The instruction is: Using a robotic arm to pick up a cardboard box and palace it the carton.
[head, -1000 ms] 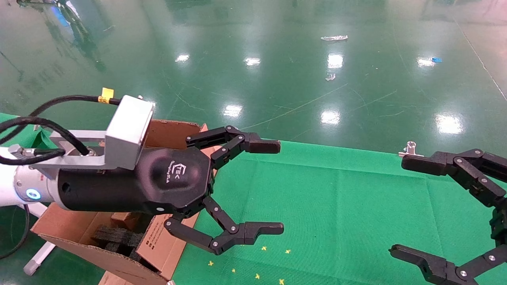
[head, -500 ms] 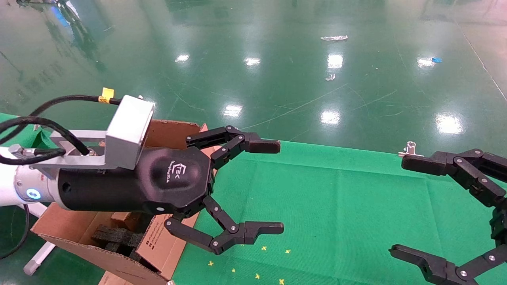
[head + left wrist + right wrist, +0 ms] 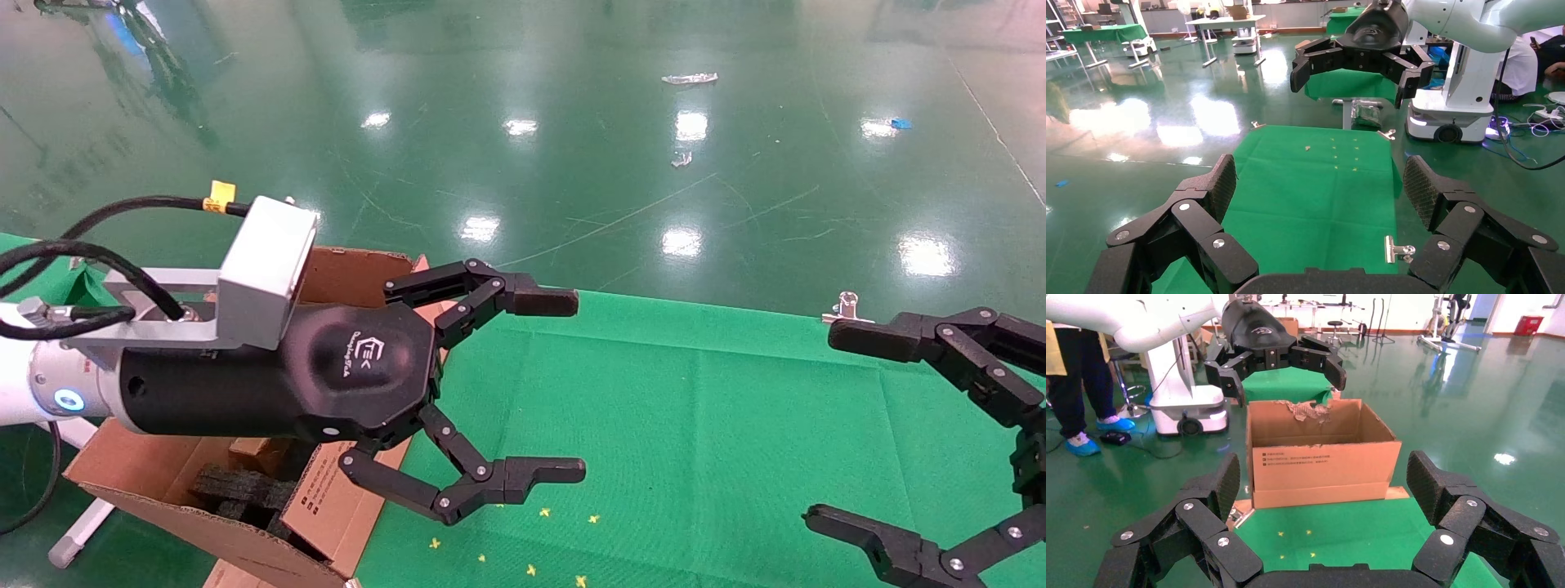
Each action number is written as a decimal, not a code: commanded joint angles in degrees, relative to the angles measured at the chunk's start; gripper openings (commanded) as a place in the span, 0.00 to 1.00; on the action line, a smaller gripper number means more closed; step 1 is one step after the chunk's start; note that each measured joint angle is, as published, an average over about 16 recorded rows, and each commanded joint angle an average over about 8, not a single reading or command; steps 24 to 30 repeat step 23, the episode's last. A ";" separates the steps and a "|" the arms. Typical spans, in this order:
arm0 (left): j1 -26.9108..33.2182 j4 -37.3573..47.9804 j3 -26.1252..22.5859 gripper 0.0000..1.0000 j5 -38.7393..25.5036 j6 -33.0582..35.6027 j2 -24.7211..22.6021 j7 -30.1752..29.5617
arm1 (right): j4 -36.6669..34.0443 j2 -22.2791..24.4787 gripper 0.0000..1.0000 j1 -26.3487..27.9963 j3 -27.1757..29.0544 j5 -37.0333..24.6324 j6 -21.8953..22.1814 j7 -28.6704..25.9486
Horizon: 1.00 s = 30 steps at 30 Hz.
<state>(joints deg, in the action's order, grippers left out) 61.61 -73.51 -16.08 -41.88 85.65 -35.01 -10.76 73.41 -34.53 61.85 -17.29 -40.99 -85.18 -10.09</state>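
The carton (image 3: 172,494) stands at the table's left end, flaps open, with black foam blocks (image 3: 245,490) inside; in the right wrist view (image 3: 1324,465) its printed flap faces me and its far edge is torn. My left gripper (image 3: 568,385), on the white arm, hovers open and empty just right of the carton, above the green cloth. It also shows in the right wrist view (image 3: 1281,355). My right gripper (image 3: 829,426) is open and empty at the right. A brown cardboard corner (image 3: 255,447) lies in the carton; I cannot tell whether it is the small cardboard box.
The green cloth (image 3: 695,408) covers the table, with small yellow marks (image 3: 531,543) near the front. A metal clip (image 3: 846,309) holds the far edge; another clip (image 3: 1398,250) shows in the left wrist view. Shiny green floor lies beyond.
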 commanded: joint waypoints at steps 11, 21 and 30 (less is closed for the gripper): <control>0.00 0.00 0.00 1.00 0.00 0.00 0.00 0.00 | 0.00 0.00 1.00 0.00 0.00 0.00 0.00 0.00; 0.00 0.00 0.00 1.00 0.00 0.00 0.00 0.00 | 0.00 0.00 1.00 0.00 0.00 0.00 0.00 0.00; 0.00 0.00 0.00 1.00 0.00 0.00 0.00 0.00 | 0.00 0.00 1.00 0.00 0.00 0.00 0.00 0.00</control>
